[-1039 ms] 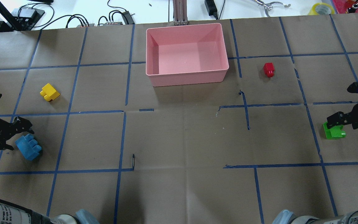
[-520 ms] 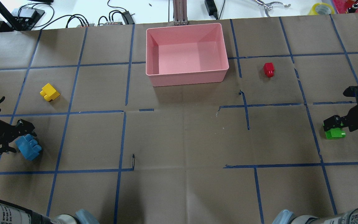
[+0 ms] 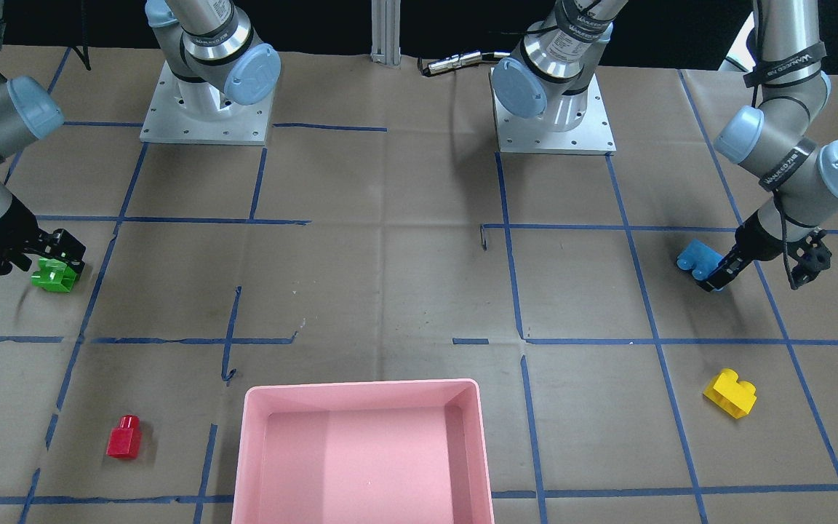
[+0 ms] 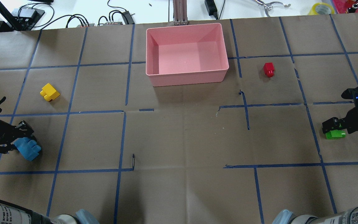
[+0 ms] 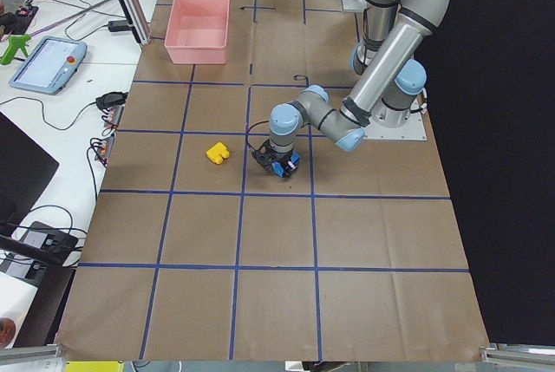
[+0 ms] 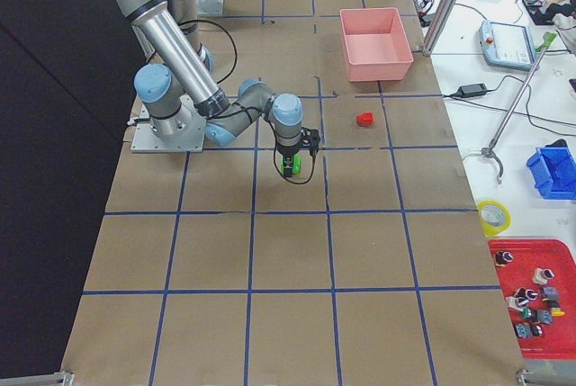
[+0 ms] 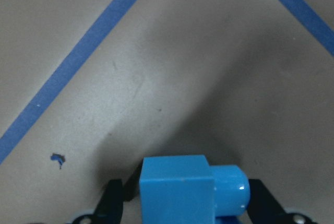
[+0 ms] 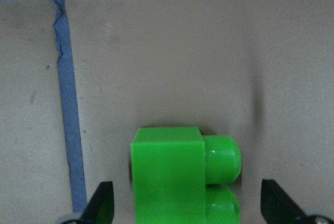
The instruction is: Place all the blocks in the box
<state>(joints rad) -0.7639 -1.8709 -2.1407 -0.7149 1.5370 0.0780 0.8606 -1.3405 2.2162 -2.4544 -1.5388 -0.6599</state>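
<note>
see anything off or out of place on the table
Nothing is spilled or broken. The green block, blue block and red block lie on their sides, with their studs pointing sideways instead of up. The blue tape grid is ragged and gapped in places. The box is empty.

Left fingers [image 7: 116, 203] closing in — right fingers [image 8: 102, 203] spread wide

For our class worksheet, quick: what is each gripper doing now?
Left gripper: closing on the light blue plastic studded brick.
Right gripper: open, astride the green plastic studded brick.
</note>
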